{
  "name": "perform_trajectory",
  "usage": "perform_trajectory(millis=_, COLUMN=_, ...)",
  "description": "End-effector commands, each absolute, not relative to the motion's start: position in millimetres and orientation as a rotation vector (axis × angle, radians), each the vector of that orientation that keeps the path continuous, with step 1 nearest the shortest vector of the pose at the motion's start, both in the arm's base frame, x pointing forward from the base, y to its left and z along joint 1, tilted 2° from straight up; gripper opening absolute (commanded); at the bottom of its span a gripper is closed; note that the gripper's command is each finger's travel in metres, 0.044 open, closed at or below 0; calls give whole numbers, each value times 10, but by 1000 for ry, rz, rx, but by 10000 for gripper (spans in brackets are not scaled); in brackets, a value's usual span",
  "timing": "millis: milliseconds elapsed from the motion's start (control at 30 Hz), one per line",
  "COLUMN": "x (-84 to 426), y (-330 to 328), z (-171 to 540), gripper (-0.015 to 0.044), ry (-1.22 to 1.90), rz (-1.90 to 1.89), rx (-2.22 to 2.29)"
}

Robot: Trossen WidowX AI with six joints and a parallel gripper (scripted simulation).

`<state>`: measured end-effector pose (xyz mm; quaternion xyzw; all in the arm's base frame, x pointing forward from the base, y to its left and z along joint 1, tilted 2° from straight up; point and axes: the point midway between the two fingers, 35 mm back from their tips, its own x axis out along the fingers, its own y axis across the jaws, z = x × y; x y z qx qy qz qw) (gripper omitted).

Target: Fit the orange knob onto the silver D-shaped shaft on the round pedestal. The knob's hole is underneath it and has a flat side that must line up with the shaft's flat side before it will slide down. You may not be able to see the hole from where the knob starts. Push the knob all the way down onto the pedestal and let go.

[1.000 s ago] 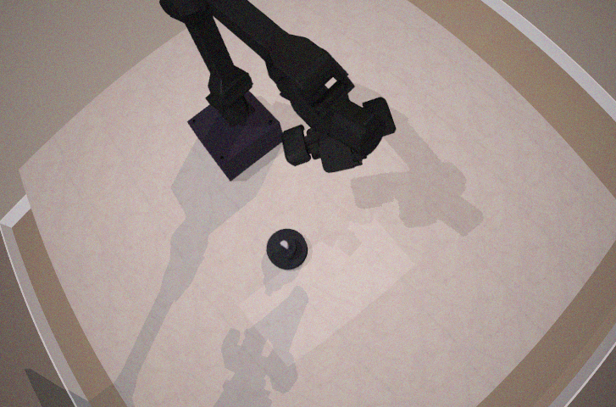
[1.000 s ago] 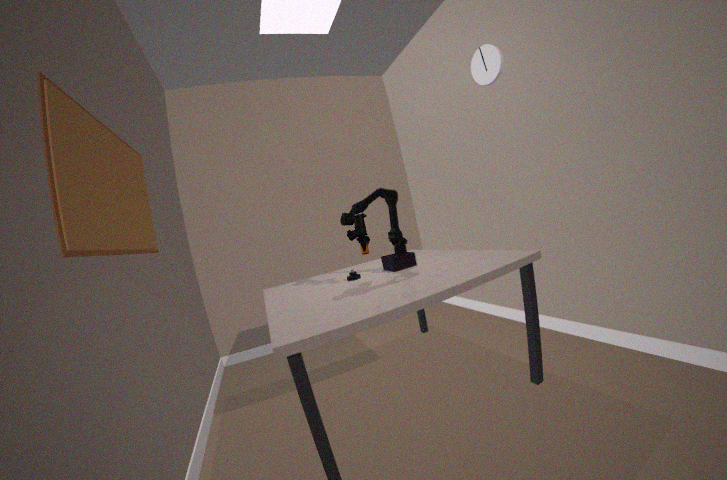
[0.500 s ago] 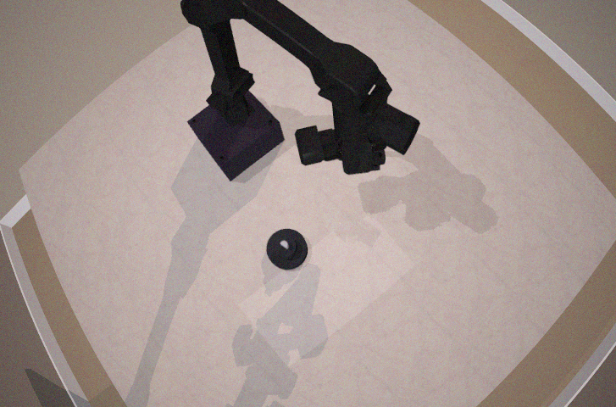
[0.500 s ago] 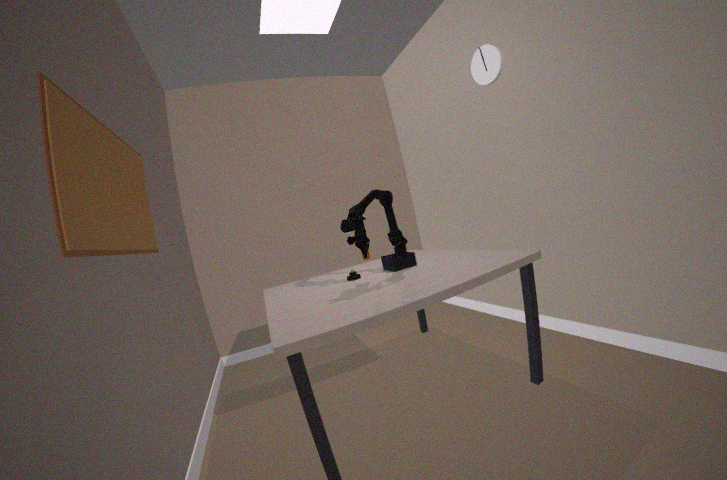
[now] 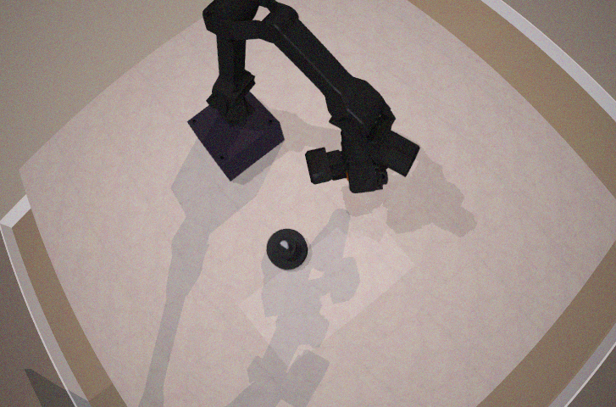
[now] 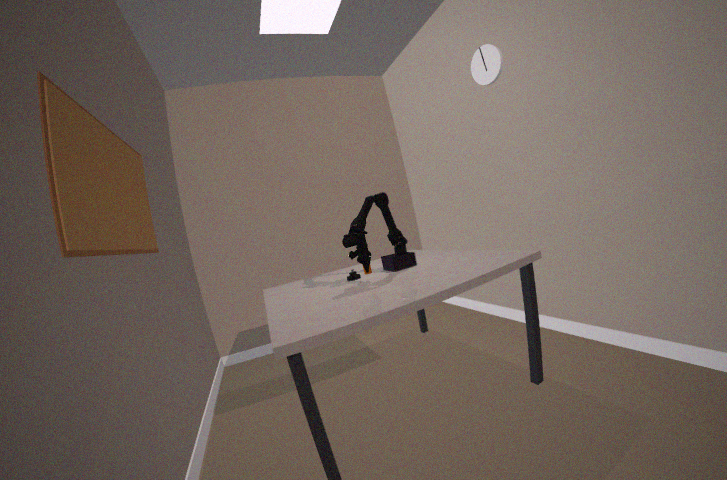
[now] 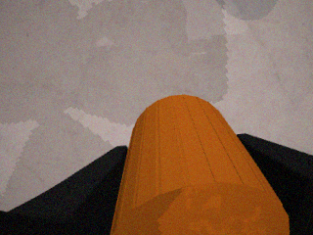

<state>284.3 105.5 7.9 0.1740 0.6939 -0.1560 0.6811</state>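
The orange knob [image 5: 347,176] [image 7: 181,152] is held between the two black fingers of my gripper [image 6: 367,267] [image 7: 183,152]. In the wrist view its ribbed side and one end show; its hole is not visible. In the top view the gripper body hides nearly all of it. The round black pedestal [image 5: 274,259] [image 6: 353,277] stands on the table, with the small silver shaft [image 5: 284,244] at its middle. In the top view the gripper and knob are up and to the right of the pedestal, apart from it. The exterior view shows the knob low over the table; any contact is unclear.
The dark robot base [image 5: 236,153] [image 6: 399,262] stands on the pale table [image 5: 462,287] [image 6: 460,271], up and to the left of the pedestal in the top view. The arm arches from it over to the gripper. Arm shadows fall around the pedestal.
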Motion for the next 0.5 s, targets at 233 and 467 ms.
perform_trajectory(millis=233, x=2834, y=1073, z=-408, gripper=0, ry=1550, rz=-355, rx=389)
perform_trajectory(millis=467, x=2803, y=1069, z=-397, gripper=26, ry=1560, rz=-353, rx=385)
